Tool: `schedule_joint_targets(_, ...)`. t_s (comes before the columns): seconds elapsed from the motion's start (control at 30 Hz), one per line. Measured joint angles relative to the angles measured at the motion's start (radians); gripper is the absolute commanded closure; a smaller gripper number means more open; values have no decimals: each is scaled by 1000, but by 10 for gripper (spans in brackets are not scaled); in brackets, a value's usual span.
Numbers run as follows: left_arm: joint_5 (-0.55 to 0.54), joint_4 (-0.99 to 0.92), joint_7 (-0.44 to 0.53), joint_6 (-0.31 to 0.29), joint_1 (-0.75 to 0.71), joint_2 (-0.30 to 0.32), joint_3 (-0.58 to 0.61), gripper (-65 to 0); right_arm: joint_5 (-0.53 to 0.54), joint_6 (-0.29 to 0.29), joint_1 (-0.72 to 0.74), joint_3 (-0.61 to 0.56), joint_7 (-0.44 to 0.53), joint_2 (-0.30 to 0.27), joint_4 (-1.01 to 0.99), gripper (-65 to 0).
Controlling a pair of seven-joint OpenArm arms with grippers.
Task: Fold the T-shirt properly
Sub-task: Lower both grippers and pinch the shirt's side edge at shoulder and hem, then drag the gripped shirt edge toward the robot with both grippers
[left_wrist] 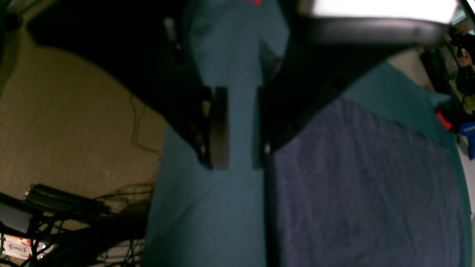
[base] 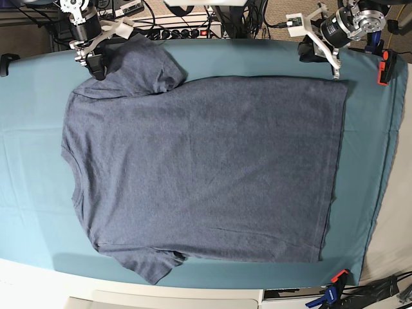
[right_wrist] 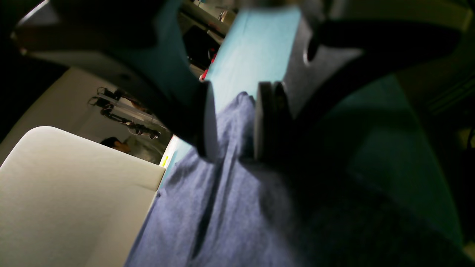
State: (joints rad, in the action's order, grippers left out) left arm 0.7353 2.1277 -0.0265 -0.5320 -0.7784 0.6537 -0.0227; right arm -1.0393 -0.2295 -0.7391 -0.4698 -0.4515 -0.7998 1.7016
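The T-shirt (base: pixel 206 167) lies spread flat on the teal table cloth (base: pixel 32 193), plain side up, collar to the left and hem to the right. Its far sleeve (base: pixel 151 67) is rumpled. My right gripper (base: pixel 96 67) sits at the far left shoulder. In the right wrist view its fingers (right_wrist: pixel 207 118) stand apart, with a ridge of T-shirt (right_wrist: pixel 237 207) fabric between them. My left gripper (base: pixel 335 67) hovers by the far hem corner. In the left wrist view the left gripper (left_wrist: pixel 239 128) is open over bare cloth, and the T-shirt (left_wrist: pixel 363 178) edge lies just right of it.
A red clamp (base: pixel 386 67) grips the table's right edge, a blue-and-orange clamp (base: pixel 333 286) the near edge, and a black one (base: pixel 6 61) the left edge. A power strip and cables (base: pixel 187 29) run behind the table. Carpet and cables (left_wrist: pixel 74 218) lie below the far edge.
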Motion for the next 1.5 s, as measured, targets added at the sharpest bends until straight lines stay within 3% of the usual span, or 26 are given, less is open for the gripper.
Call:
schedule_joint_targets(0.07, 0, 0, 0, 0, 0, 0, 0, -130, 15, 29, 2, -2, 4, 0, -1, 0)
schedule_joint_targets(0.13, 0, 0, 0, 0, 0, 0, 0, -140, 18, 32, 2, -3, 4, 2, -3, 0)
schedule_joint_targets(0.23, -20, 0, -40, 5, 0, 0, 0, -233, 18, 32, 2, -3, 4, 2, -3, 0)
schedule_joint_targets(0.33, -68, 0, -98, 119, -1, 0, 0, -287, 18, 32, 2, -3, 5, 2, -3, 0)
schedule_joint_targets(0.43, -63, 0, -116, 168, 8, 0, 0, -286, 18, 32, 2, -3, 8, 2, -3, 0)
schedule_joint_targets(0.63, -27, -57, -114, 176, 8, 1, 0, -286, 18, 32, 2, -3, 9, 2, -3, 0)
schedule_joint_targets(0.9, 124, -249, -138, 411, 71, 19, 86, -286, 18, 31, 2, -3, 11, 2, -5, 0)
schedule_joint_targets(1.13, 137, -287, -176, 452, 140, 20, 169, -285, 18, 31, 2, -3, 11, 2, -5, 0)
schedule_joint_targets(1.23, 143, -288, -177, 454, 145, 20, 181, -195, 18, 31, 2, -3, 11, 2, -5, 0)
schedule_joint_targets(1.33, 135, -295, -176, 433, 144, 20, 188, 0, 15, 22, 2, -3, 14, 2, -6, 0)
schedule_joint_targets(1.4, 111, -296, -176, 435, 142, 20, 191, 0, 5, -3, 2, -3, 22, 2, -9, 0)
schedule_joint_targets(1.5, 86, -295, -176, 438, 143, 20, 191, 0, 6, -89, -1, -10, 54, 2, -15, 0)
